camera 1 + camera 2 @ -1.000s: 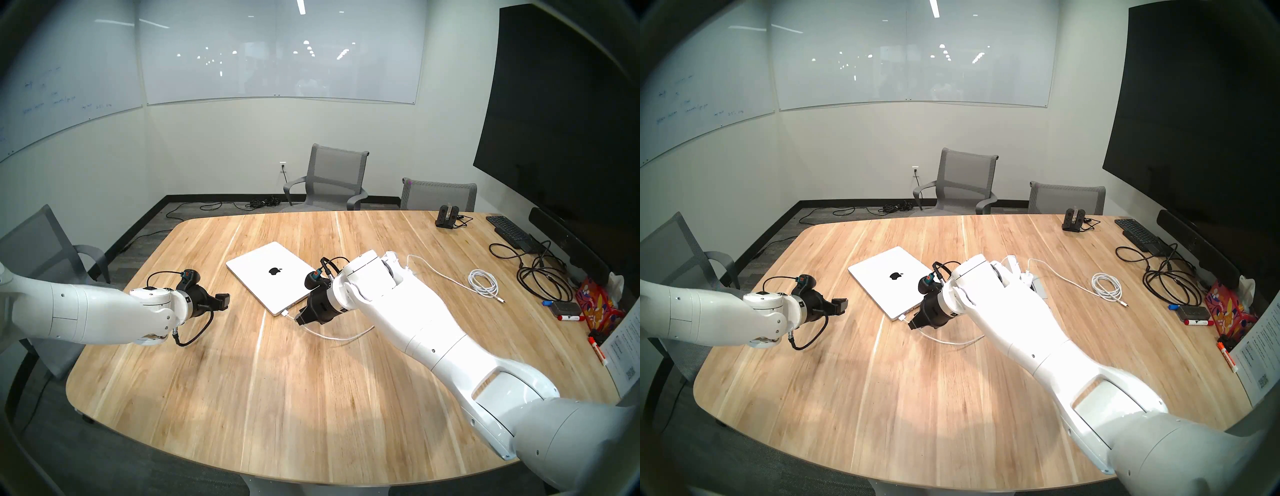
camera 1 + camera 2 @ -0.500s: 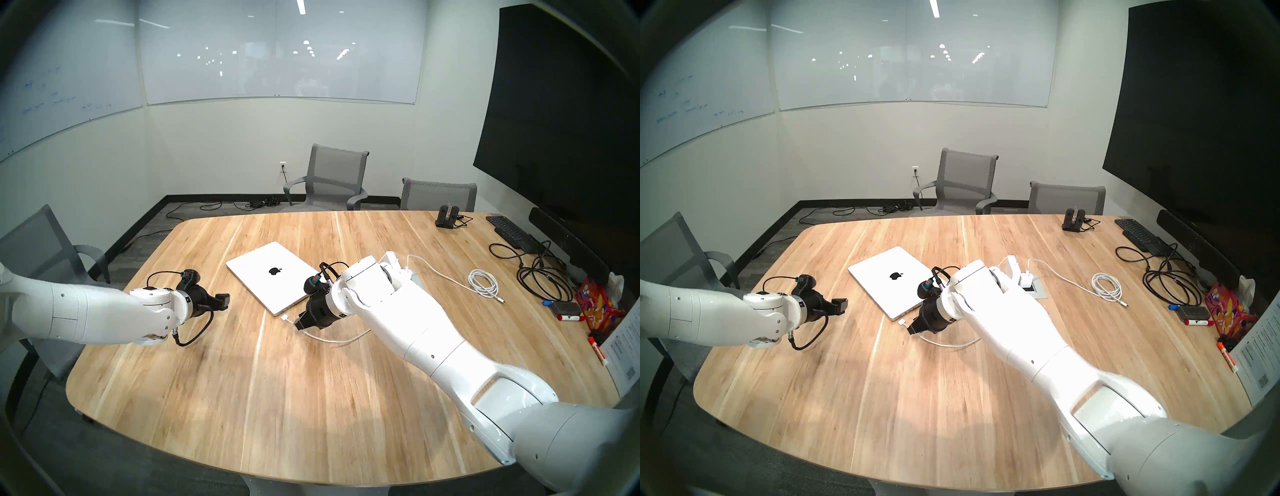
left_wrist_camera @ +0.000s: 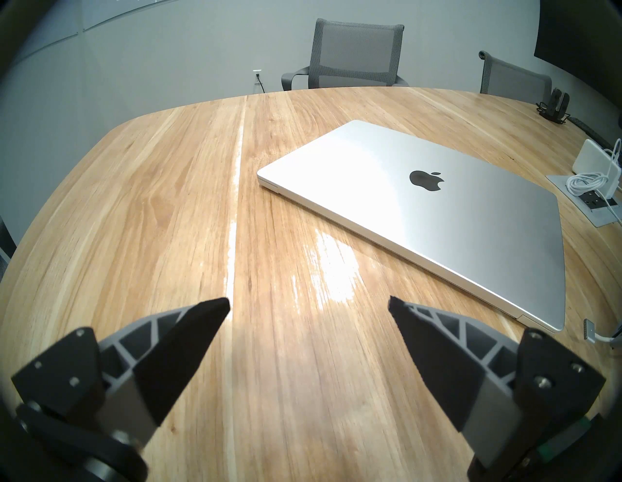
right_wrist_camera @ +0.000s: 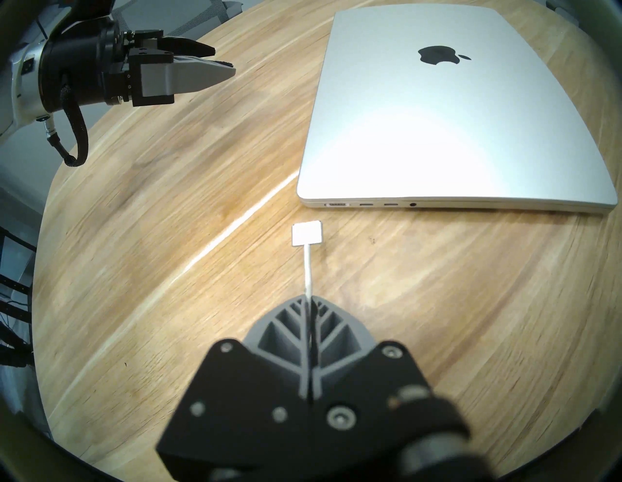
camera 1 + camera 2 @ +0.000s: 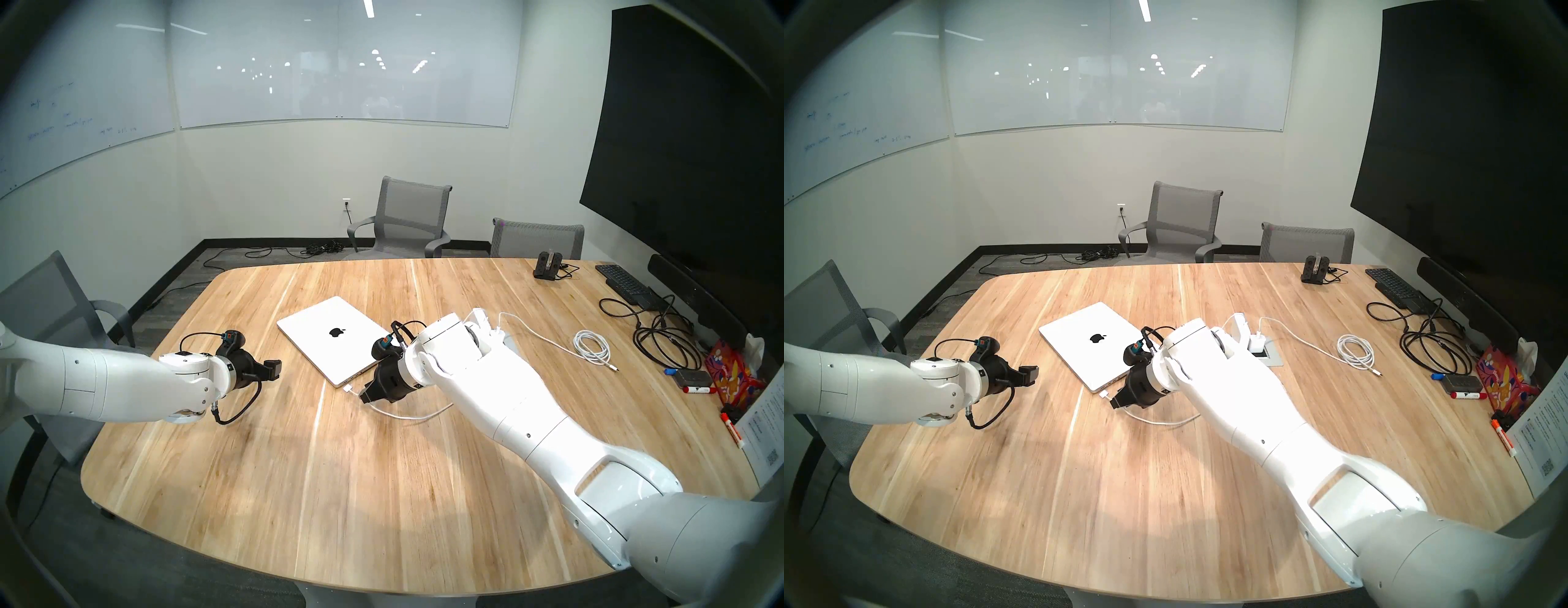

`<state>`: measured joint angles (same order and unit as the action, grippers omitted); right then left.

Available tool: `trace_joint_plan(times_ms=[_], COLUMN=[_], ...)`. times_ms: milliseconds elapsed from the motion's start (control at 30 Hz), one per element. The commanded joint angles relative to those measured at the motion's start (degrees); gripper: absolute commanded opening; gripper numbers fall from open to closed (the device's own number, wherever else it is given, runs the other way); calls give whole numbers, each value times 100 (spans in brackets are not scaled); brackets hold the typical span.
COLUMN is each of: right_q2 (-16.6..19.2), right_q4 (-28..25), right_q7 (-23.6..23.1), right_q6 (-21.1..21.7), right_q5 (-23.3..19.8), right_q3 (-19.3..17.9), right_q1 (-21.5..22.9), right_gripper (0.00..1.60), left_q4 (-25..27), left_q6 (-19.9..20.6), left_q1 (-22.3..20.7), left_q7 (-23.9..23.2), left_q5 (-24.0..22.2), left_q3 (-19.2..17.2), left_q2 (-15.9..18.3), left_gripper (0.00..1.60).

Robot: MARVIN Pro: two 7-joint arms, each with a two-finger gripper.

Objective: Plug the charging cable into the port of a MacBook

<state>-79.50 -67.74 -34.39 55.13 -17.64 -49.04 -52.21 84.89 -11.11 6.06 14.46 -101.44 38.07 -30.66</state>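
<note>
The closed silver MacBook (image 5: 335,339) lies on the wooden table (image 5: 297,467), apple logo up. Its port edge (image 4: 336,204) faces my right gripper (image 4: 309,299). That gripper is shut on the thin white charging cable (image 4: 307,269), a short way behind its flat white plug (image 4: 307,234). The plug lies just short of the leftmost port, not touching it, and also shows in the head view (image 5: 348,387). The cord loops back (image 5: 407,417) under my right arm towards the white power brick (image 3: 594,158). My left gripper (image 3: 309,303) is open and empty, left of the laptop (image 3: 437,208).
A power socket plate (image 5: 1267,354) with a small white adapter (image 5: 1255,339) sits behind my right wrist. A coiled white cable (image 5: 592,346), black cables (image 5: 662,339), a keyboard (image 5: 623,282) and markers (image 5: 695,388) lie at the right. Grey chairs (image 5: 403,216) stand round the table.
My right gripper has drawn back a little from the laptop, so the plug, which was against the port edge, now lies a small gap away. The left arm has not moved.
</note>
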Motion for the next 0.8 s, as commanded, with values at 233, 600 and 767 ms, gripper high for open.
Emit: trace_joint_plan(times_ms=[233,600,767], right_q2=[-279,-469,-502], right_q4=[583,1146,1305], right_q7=[-141,-247,-293], right_q6=[-13,-232,-315], right_q5=[-14,27,39], right_q3=[12,44,77], right_q1=[417,702,780], right_gripper=[0,0,0], left_q4=[-2,-2,-2], left_q6=[-19,-19,-19], left_q1=[-85,-84,-85], left_q7=[2,2,2], left_q5=[4,4,4], left_q3=[-66,-65,-65], left_q2=[-12,-12,-12], left_gripper=[160,160,160])
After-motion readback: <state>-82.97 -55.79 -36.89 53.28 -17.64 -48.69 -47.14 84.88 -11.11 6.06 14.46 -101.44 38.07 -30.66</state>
